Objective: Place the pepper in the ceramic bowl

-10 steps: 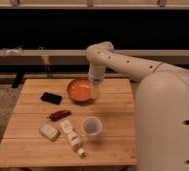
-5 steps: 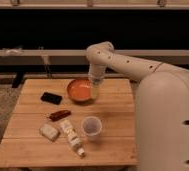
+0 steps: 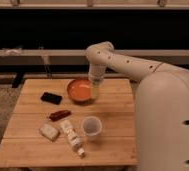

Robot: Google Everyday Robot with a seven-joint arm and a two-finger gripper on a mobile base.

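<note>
Far left on the wooden table [image 3: 113,145], a flat black object [image 3: 51,98]. Nearer, the pepper [image 3: 60,115], lying on bare wood, apart from the ceramic bowl [image 3: 82,91]. At the bowl's right rim, the gripper [image 3: 95,90]; released or clenched, impossible to tell.

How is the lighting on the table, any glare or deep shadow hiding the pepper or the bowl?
Camera view: warm, even light over the table; the pepper is dark but distinct on the wood; the ceramic bowl shows orange, no glare; the pincer hangs pale at the bowl's rim; beyond the table the background is nearly black.
</note>
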